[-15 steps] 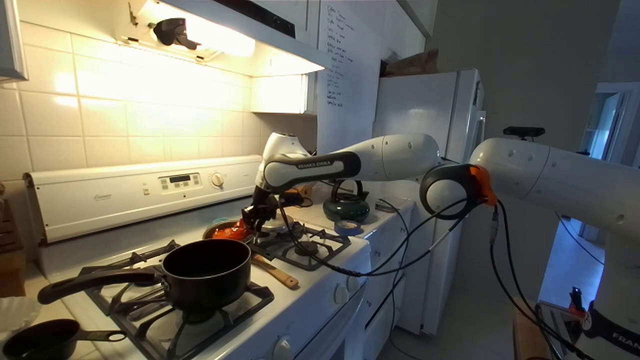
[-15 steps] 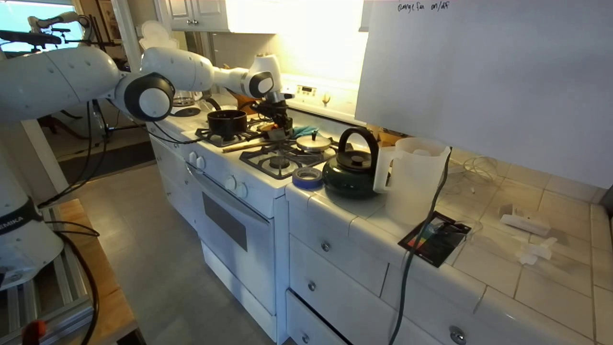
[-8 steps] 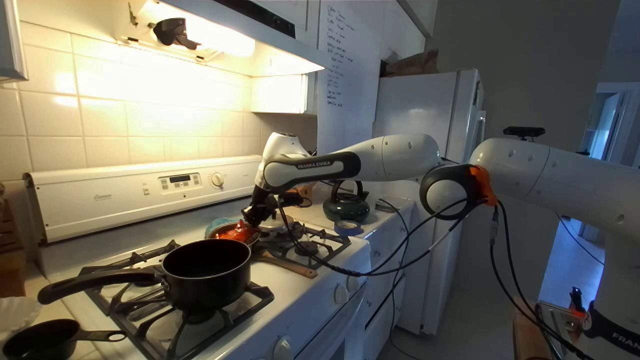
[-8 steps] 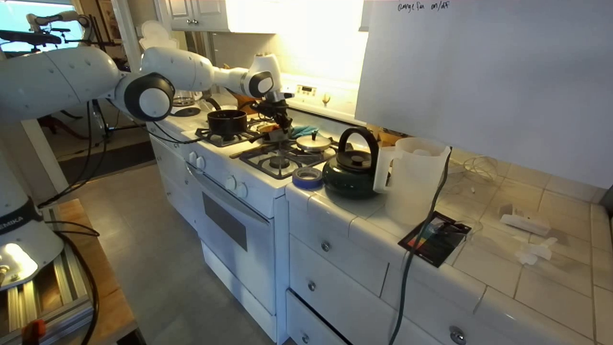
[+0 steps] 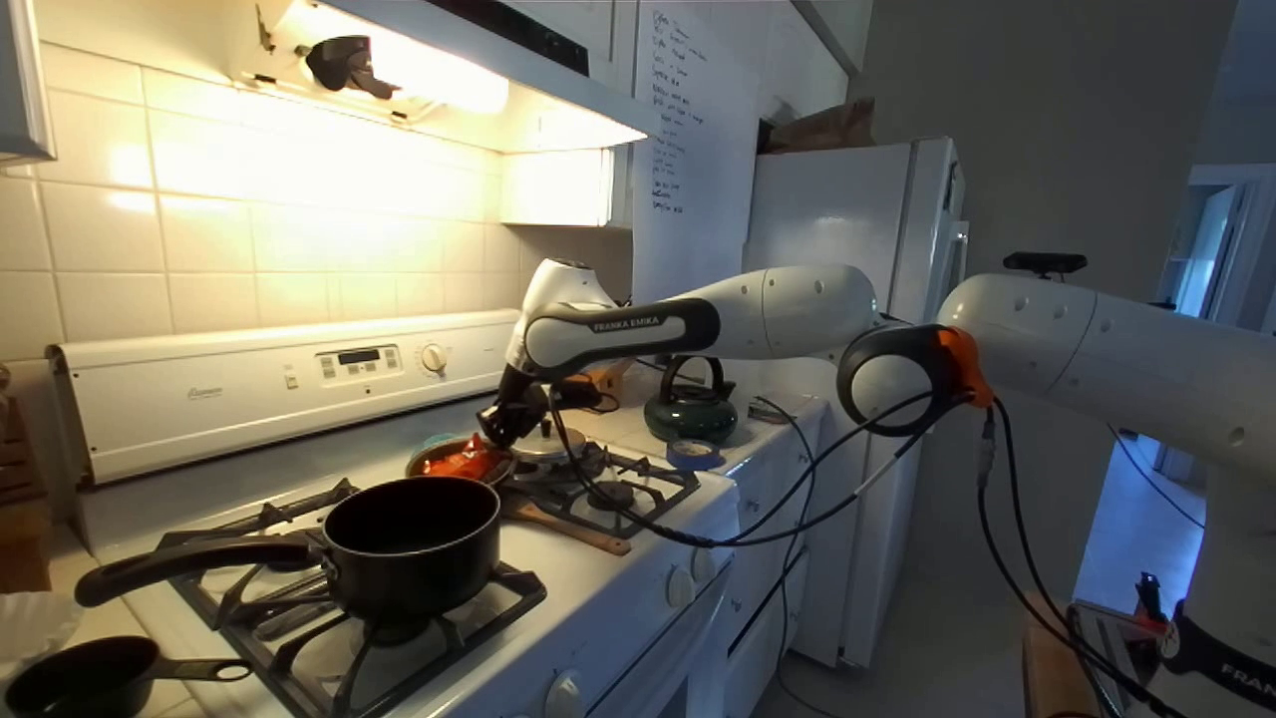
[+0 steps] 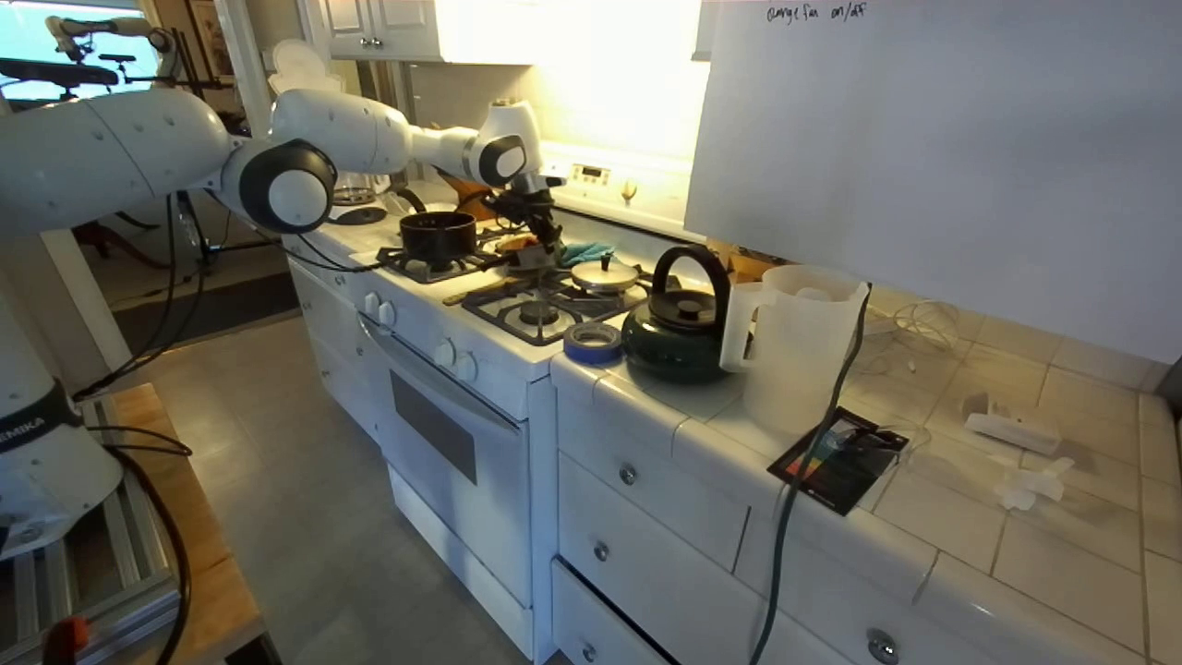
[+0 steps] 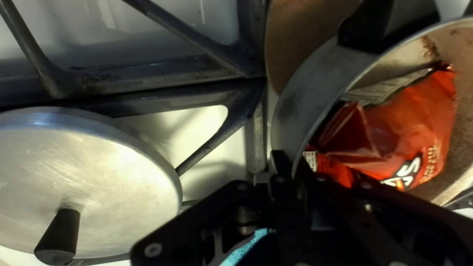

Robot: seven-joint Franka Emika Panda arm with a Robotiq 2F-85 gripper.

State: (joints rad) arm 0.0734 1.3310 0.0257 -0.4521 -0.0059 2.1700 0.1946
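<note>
My black two-finger gripper (image 7: 292, 162) pinches the rim of a round grey metal pan (image 7: 314, 88), one finger outside, one inside. Pan's on the stovetop btwn a deep black round saucepan (image 5: 414, 550) w/ long black handle and a flat round silver metal lid (image 7: 111, 173) w/ black knob. In the pan, brown-stained inside: a crumpled shiny red bag (image 7: 388, 129) w/ white letters. Saucepan's interior too dark to read; ditto a small black scoop (image 5: 85, 683) in an exterior view. Bunched teal cloth (image 6: 587, 252) on the pan's wall side. On the white-tiled counter (image 6: 1062, 559): rounded dark green kettle (image 6: 669, 344) w/ black loop handle, btwn a tall translucent plastic pitcher (image 6: 794, 356) and a blue tape roll (image 6: 592, 354). White gas stove (image 6: 503, 503) carries black metal grates (image 7: 159, 74) under a lit white range hood (image 5: 488, 52); tall white fridge (image 5: 827, 219) beyond, grey floor (image 6: 277, 480) in front.
</note>
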